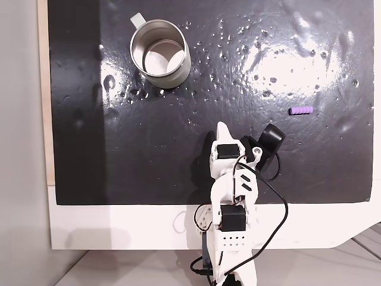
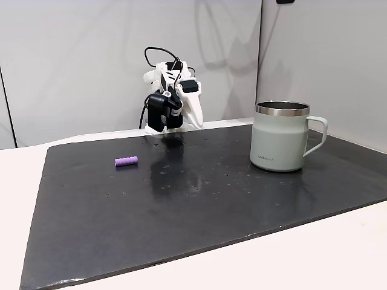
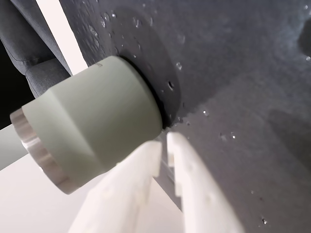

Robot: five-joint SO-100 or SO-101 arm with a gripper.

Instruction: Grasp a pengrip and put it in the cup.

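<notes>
Jaws [image 3: 164, 140] nearly closed, a thin slit between the white fingers, nothing held; tucked low at centre in a fixed view [image 1: 222, 127]. Pengrip [image 1: 300, 111] lies on the black tabletop [image 1: 178, 137] to the right and slightly above, well apart, long axis running left-right. Cup [image 1: 160, 54] stands upper left, upright.

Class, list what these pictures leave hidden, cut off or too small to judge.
- Cup handle: in the wrist view, hidden behind its own body.
- Pengrip ridges: too small to count in both fixed views.
- Claw base: cut off by the wrist view's bottom edge.
</notes>
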